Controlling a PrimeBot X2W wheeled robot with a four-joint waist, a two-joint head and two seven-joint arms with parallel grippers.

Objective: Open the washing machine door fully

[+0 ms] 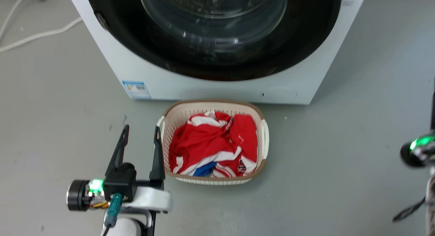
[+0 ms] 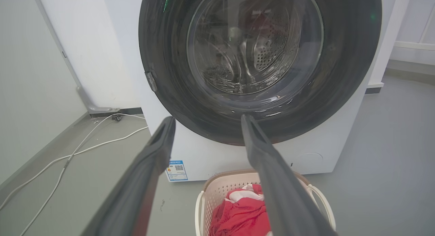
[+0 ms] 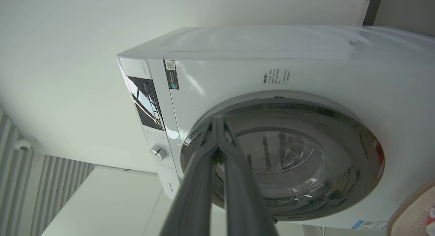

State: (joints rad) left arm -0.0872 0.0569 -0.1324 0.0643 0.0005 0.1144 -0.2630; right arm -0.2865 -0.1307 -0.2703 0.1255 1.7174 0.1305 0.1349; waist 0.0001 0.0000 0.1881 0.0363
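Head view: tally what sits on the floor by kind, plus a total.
washing machine: 1
laundry basket: 1
white cables: 2
Total: 4

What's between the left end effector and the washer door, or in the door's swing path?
Nothing visible between the open left end effector and the washing machine door. A laundry basket sits on the floor just in front of the machine, below the door's lower edge; the swing probably clears it, unconfirmed.
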